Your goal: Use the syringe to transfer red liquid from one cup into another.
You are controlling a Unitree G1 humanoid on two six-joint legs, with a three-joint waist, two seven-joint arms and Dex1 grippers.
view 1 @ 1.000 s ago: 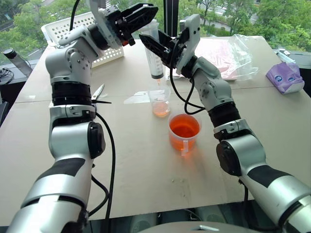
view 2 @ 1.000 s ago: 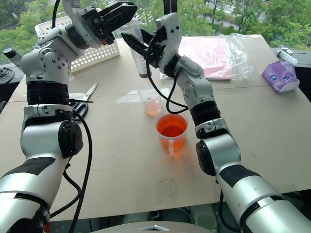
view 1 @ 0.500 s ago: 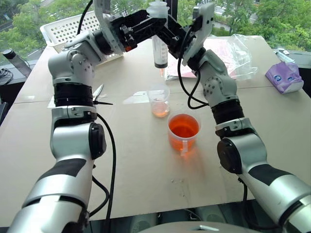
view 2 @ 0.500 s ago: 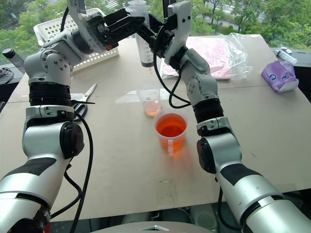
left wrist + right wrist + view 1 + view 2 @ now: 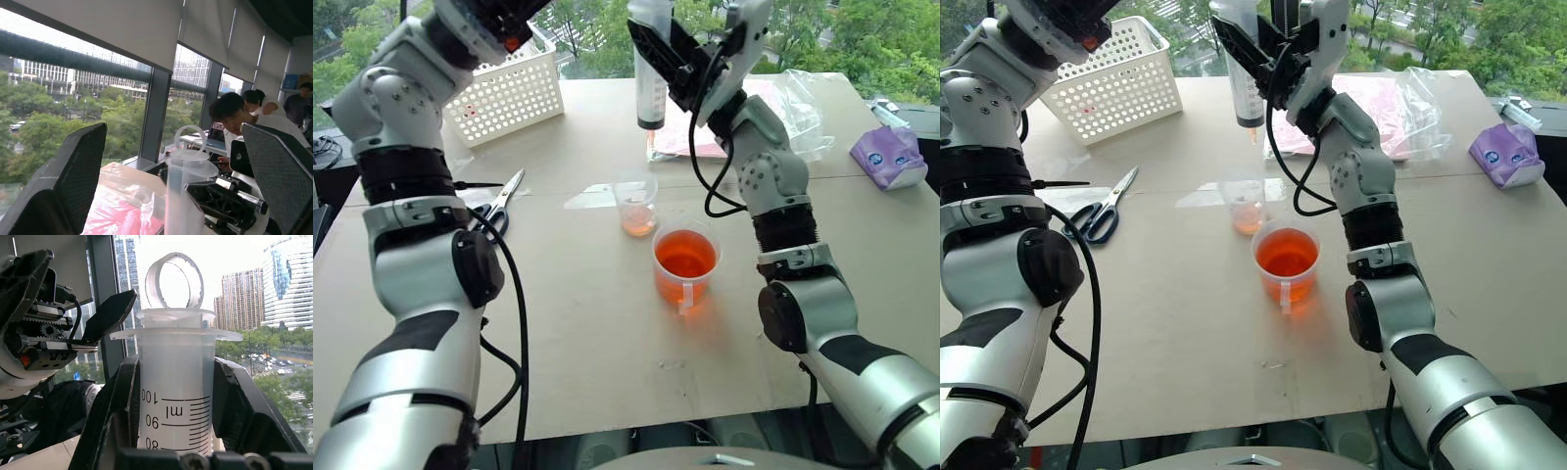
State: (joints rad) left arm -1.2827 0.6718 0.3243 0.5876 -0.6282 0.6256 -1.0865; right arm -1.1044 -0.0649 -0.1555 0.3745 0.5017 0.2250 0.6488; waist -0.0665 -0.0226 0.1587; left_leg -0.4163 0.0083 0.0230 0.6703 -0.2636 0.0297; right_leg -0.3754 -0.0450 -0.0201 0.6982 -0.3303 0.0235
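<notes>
The syringe hangs upright above the table, plunger pushed in, tip down, a little behind and above the smaller cup. My right gripper is shut on its barrel, below the flange. That narrow cup holds a thin peach layer. The wider cup, with the white strip on its front, holds bright red liquid and stands just nearer. My left gripper is open, fingers wide apart, raised up and to the left of the syringe and not touching it.
A white perforated basket stands at the back left, with scissors in front of it. A clear bag with pink contents lies behind the right arm, and a purple pack sits at the far right. People sit beyond the table.
My left gripper opened, let go of the plunger and drew up and to the left. My right gripper lifted the syringe higher and slightly right.
</notes>
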